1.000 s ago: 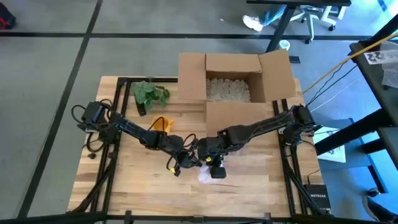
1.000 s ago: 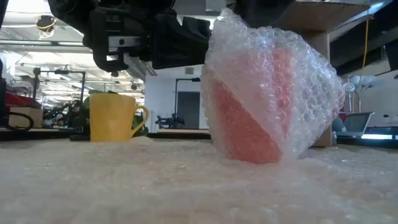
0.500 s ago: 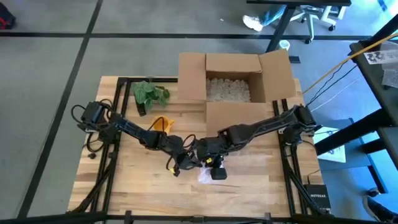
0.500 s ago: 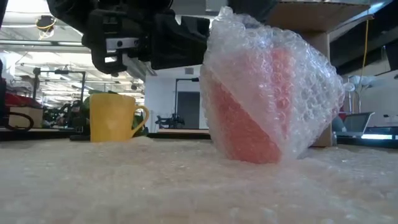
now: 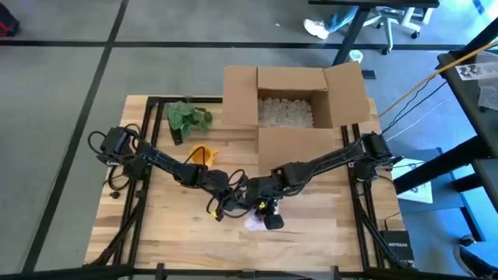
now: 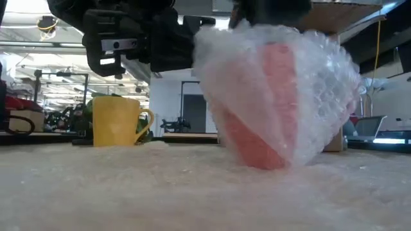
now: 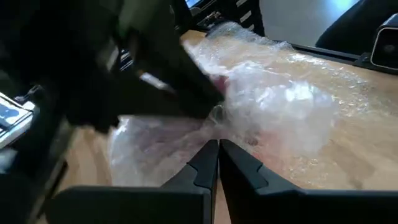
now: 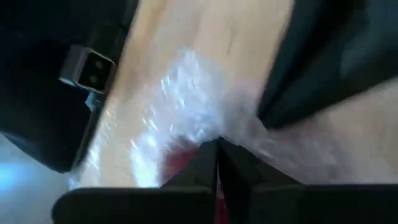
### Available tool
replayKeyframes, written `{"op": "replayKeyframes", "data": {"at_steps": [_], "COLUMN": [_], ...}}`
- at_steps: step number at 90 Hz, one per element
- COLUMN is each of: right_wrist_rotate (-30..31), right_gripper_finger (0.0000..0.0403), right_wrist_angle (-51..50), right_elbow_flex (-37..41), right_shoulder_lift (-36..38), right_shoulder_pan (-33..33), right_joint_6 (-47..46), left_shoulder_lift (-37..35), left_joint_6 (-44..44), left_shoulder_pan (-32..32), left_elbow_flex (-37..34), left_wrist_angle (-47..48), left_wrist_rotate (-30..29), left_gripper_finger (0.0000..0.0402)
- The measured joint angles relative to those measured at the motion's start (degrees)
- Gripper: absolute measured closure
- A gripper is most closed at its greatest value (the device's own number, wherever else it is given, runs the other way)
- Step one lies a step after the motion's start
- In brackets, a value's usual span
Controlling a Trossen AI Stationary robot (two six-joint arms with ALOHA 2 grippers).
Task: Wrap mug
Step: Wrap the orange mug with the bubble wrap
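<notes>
A red mug wrapped in clear bubble wrap [image 6: 276, 102] stands on a sheet of bubble wrap [image 6: 192, 192] near the middle of the table's near side, and shows as a pale bundle [image 5: 257, 223] from above. My left gripper [image 5: 233, 198] reaches it from the table's left and is shut on the wrap [image 7: 267, 106]. My right gripper [image 5: 267, 211] hangs over the bundle, shut on the wrap [image 8: 180, 106] too. A yellow mug [image 6: 117, 120] stands bare farther back on the left. My left gripper pinches a bunched bit of the bubble wrap [image 7: 216, 127] between its two shut fingers on the bundle's left side, coming in slanting from the table's left. The wrapped mug rests on the sheet. My right gripper pinches the bubble wrap [image 8: 211, 132] at the top of the bundle between its two fingers, coming down from above. The red of the mug [image 8: 180, 163] shows just beneath the fingers; the bundle's bottom stays on the sheet.
An open cardboard box [image 5: 292, 105] with pale filling stands at the table's far side. A green leafy object [image 5: 189, 117] lies at the far left. The yellow mug [image 5: 201, 154] stands beside my left arm.
My right gripper has moved a little toward the table's near edge, drawing the wrap along. The wrapped mug has turned and tipped on the sheet, its top now leaning more toward the left; the wrap around it has spread wider at the top.
</notes>
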State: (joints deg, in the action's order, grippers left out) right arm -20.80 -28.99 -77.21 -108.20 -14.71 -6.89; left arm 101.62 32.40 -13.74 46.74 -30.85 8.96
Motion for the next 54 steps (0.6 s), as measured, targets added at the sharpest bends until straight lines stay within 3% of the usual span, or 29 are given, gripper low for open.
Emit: {"op": "replayKeyframes", "data": {"at_steps": [24, 54], "right_wrist_rotate": [0.2, -0.9], "right_gripper_finger": [0.0403, 0.0403], "right_wrist_angle": [6.2, 9.3], "right_elbow_flex": [5.3, 5.5], "right_shoulder_lift": [-0.3, -0.5], "right_shoulder_pan": [1.2, 1.2], "right_joint_6": [-2.3, -3.5], "left_shoulder_lift": [-1.5, -8.4], "left_joint_6": [-3.4, -5.4], "left_shoulder_pan": [-0.2, -1.3], "left_elbow_flex": [0.0, -0.2], "left_wrist_angle": [0.8, 11.8], "left_wrist_rotate": [-0.3, 0.0], "left_gripper_finger": [0.0402, 0.0402]}}
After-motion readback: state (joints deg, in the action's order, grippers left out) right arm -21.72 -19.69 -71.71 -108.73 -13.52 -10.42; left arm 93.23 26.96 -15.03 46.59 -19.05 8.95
